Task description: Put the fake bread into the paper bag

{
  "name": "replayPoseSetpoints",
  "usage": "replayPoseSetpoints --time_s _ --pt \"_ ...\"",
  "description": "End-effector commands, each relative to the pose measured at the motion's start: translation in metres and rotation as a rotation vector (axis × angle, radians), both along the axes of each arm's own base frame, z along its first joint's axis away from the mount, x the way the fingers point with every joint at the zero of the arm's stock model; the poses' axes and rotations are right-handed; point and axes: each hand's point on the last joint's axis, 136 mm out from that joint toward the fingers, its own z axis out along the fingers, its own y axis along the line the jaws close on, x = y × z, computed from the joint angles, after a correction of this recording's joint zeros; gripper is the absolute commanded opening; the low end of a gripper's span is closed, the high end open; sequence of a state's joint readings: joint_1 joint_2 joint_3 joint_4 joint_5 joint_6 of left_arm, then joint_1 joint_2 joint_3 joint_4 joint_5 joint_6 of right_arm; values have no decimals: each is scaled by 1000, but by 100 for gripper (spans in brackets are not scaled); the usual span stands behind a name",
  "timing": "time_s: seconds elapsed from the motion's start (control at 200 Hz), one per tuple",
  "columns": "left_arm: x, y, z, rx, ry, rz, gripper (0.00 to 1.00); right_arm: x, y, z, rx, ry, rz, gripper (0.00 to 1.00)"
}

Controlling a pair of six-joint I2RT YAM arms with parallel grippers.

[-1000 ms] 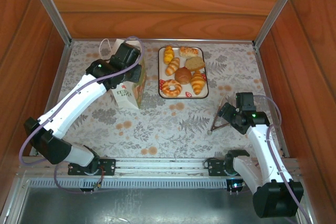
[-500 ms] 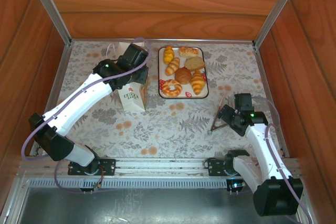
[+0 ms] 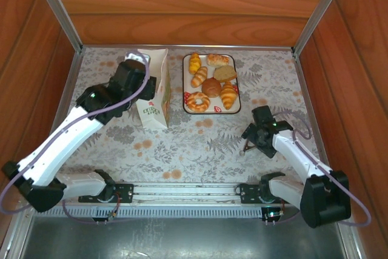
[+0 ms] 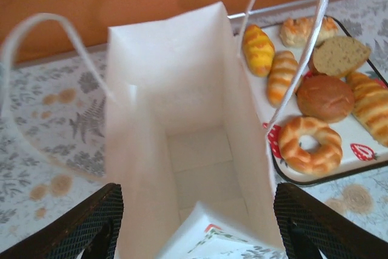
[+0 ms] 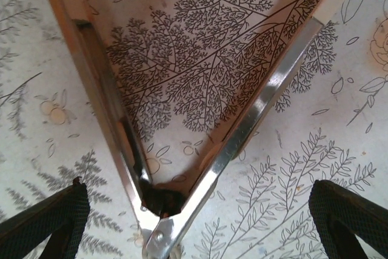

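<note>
Left claw (image 4: 197, 210) released, jaws spread wide either side of the bag's (image 4: 182, 101) open mouth, hanging just above it. Bag stands upright on the worktop (image 3: 182, 144), just left of the tray (image 3: 213, 107). All seven bread (image 3: 211, 87) pieces lie on the tray. One cord handle (image 4: 303, 47) arcs across the left wrist view in front of the tray. Right claw (image 5: 197, 189) released too, low over tongs (image 5: 242, 131) lying splayed on the worktop, nearer the arms than the tray.
</note>
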State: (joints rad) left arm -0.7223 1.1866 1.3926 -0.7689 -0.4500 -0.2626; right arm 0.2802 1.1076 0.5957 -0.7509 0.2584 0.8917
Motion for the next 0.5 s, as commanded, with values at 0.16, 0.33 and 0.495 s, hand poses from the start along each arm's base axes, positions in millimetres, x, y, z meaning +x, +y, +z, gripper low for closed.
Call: replayPoseSetpoints --time_s 0.16,0.33,0.495 --pt "-5 20 22 -20 -161 46 72 24 -2 -6 -63 -28 -53 100" --pt "-6 22 23 -22 -170 51 72 34 -4 -7 -89 -47 -50 100" --pt "-5 22 23 -18 -168 49 73 40 -5 -11 -94 -72 -78 98"
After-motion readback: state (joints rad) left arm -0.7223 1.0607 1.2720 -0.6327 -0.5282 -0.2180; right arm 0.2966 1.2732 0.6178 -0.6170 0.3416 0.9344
